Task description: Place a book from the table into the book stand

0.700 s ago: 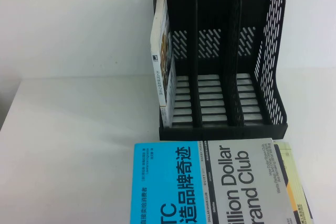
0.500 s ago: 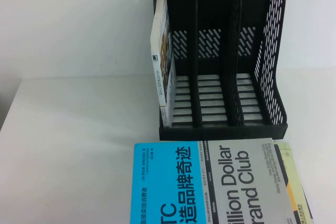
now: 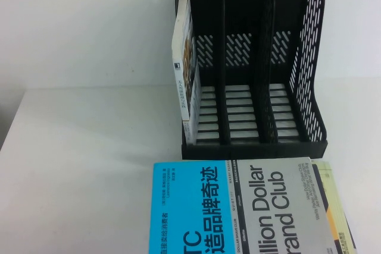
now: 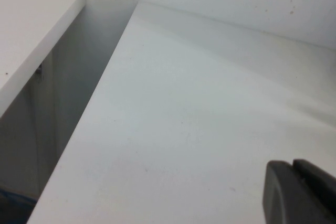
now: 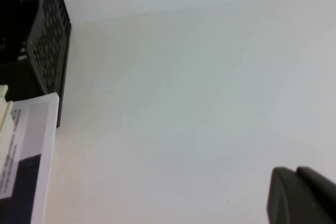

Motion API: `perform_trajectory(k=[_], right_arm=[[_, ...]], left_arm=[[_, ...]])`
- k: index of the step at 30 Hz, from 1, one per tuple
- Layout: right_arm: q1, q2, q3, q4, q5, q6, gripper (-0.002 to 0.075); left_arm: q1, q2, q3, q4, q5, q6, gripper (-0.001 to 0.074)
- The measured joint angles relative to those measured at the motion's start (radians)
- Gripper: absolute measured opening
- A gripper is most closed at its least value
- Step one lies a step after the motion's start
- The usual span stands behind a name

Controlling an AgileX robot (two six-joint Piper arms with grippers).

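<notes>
Looking down from the high cam, the book lies flat on the table, cover up, just in front of the stand, on top of another book poking out on its right. A thin white book stands upright in the stand's leftmost slot; the other two slots hold nothing. Neither arm shows up there. Left gripper and right gripper only peek into their wrist cams over bare table, and both are closed.
</notes>
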Motion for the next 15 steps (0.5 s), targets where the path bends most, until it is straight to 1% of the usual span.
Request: perform_trajectory(k=[8,15], right_arm=[[0.0,0.0,0.0,0.0,0.0,0.0,-0.0003],[0.0,0.0,0.0,0.0,0.0,0.0,-0.0003]], left_arm=[[0.0,0.0,0.0,0.002,0.001,0.0,-0.0004],[0.0,0.0,-0.002,0.055,0.001,0.0,-0.0004]])
